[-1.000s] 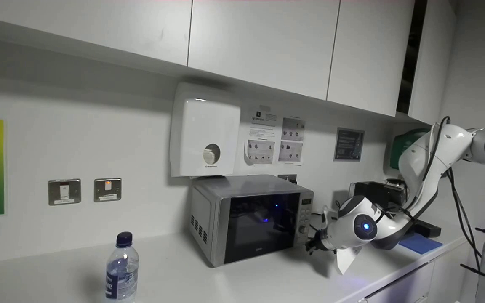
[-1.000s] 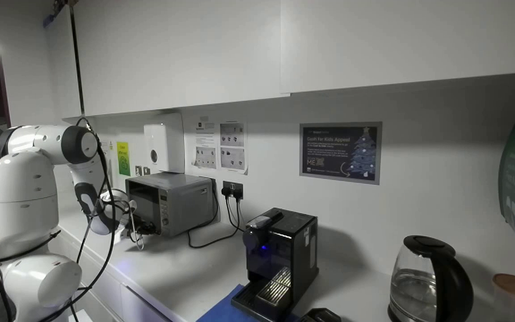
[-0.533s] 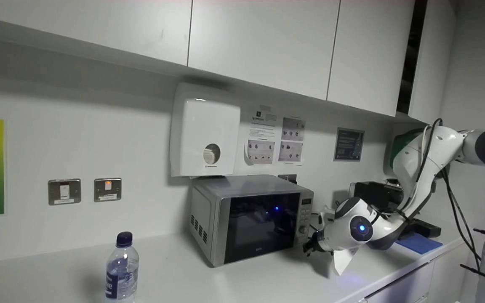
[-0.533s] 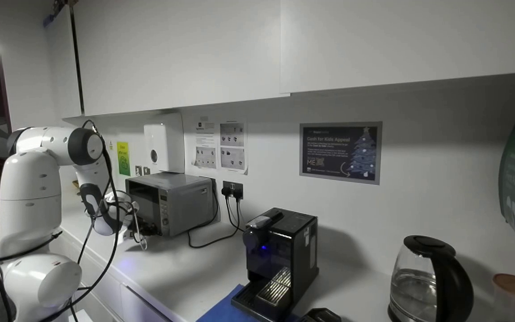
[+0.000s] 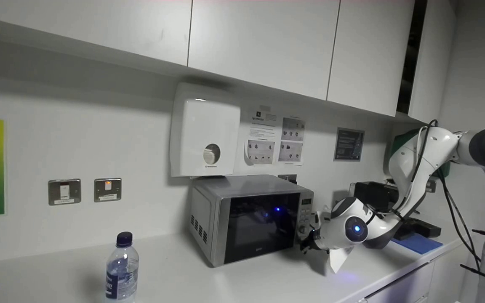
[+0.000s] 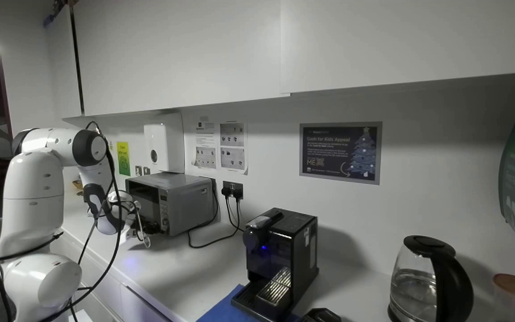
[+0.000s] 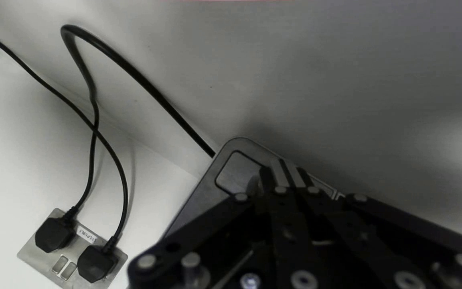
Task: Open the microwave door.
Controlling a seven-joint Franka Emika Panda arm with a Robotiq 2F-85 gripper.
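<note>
Boxy metallic microwave (image 6: 179, 205), glossy door (image 5: 261, 227) closed; black gripper (image 7: 288, 174), jaws together.

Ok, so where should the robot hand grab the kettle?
Best by its curved black handle, I'd say, coming from the right in an exterior view: the kettle stands upright and the handle sticks out on that side.

I work in dim, grey light, with shadow (image 5: 267, 97) under the cupboards (image 5: 263, 46) above the microwave (image 5: 249, 219) and blue glints (image 5: 278, 209) in the microwave door (image 5: 259, 229). In the wrist view my fingers (image 7: 280, 174) are near-black, their detail lost, while the wall (image 7: 42, 168) beside the microwave glares white.
</note>
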